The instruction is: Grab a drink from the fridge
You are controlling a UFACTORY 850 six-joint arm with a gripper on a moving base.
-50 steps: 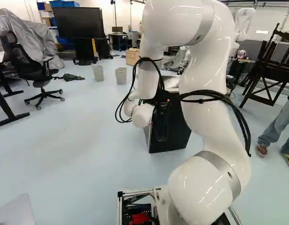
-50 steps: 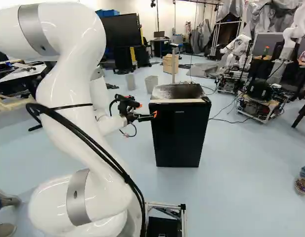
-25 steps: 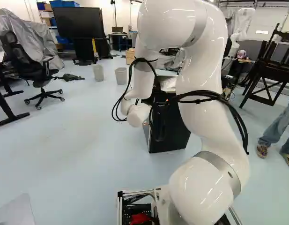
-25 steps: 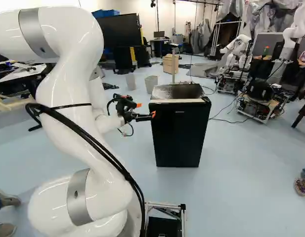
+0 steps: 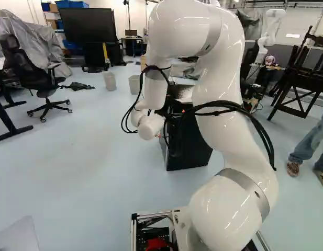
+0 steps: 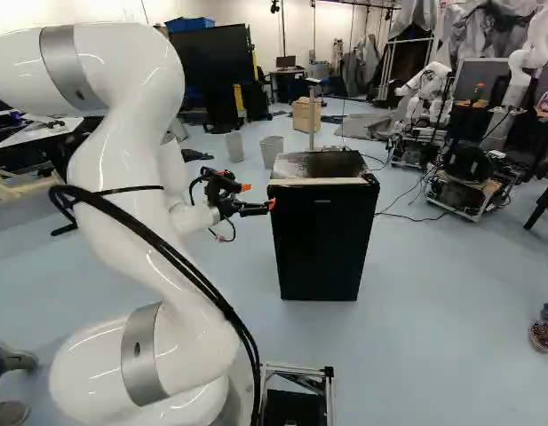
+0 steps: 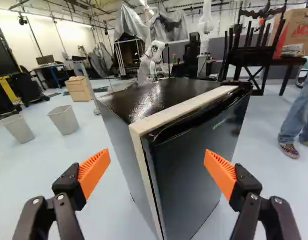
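In the right base view my gripper [image 6: 259, 196] is level with the upper part of the black mini fridge [image 6: 322, 244], just off its left side. The fridge's door looks closed, and no drink shows. In the wrist view the gripper [image 7: 156, 170] stands open, its two orange pads wide apart with nothing held. Ahead of it is the fridge's corner, with the dark door [image 7: 191, 170], a pale strip along the door's edge and the shiny top [image 7: 158, 100]. The left base view shows the fridge [image 5: 195, 149] partly hidden behind my arm.
Two grey bins [image 6: 272, 151] and a wooden drawer box [image 6: 306, 114] stand beyond the fridge. Another robot [image 6: 426, 89] is farther back on the right. An office chair [image 5: 46, 78] stands at the left of the left base view. A person's legs [image 5: 313, 144] are on the right.
My arm has shifted a little to the left in both base views, drawing the open gripper slightly away from the fridge. The base and the fridge have stayed put.
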